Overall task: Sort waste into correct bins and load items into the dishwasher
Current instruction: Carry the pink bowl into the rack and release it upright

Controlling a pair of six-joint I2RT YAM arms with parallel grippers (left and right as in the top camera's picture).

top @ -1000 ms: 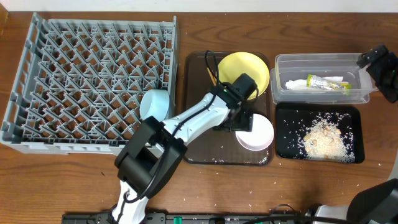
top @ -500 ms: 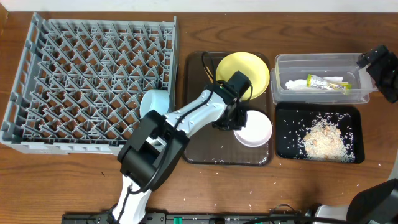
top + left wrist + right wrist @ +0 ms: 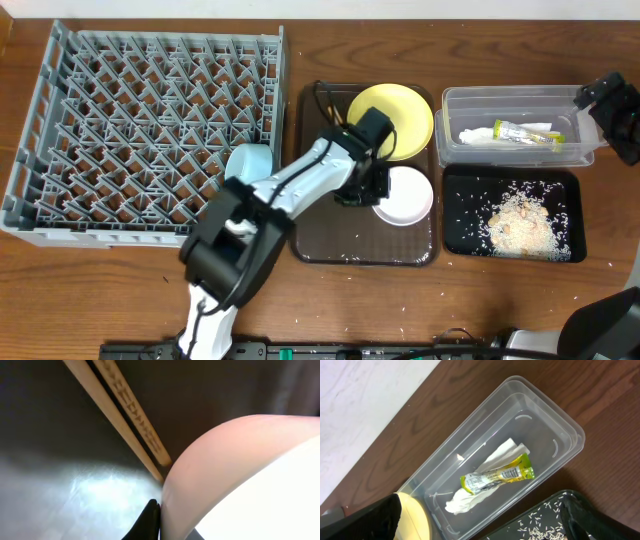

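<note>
My left gripper (image 3: 374, 190) is shut on the rim of the white bowl (image 3: 405, 196), which sits on the brown serving tray (image 3: 325, 235) just below the yellow plate (image 3: 398, 112). In the left wrist view one black finger (image 3: 151, 521) presses on the outside of the white bowl (image 3: 235, 470); the other finger is hidden. The chopsticks (image 3: 120, 415) lie on the tray beyond it. A light blue bowl (image 3: 249, 165) leans at the edge of the grey dishwasher rack (image 3: 150, 130). My right gripper (image 3: 482, 507) hangs open above the clear bin (image 3: 520, 425), which holds the wrapper (image 3: 497, 476) and the napkin (image 3: 467, 499).
The black tray bin (image 3: 460, 235) holds a heap of rice scraps (image 3: 520, 225), below the clear bin (image 3: 515, 105). Loose grains lie scattered on the brown tray and on the wooden table. The rack fills the left half of the table.
My left gripper has shut on the white bowl's rim. The bowl has shifted a little up and left, closer to the yellow plate. My right arm has stayed still.
</note>
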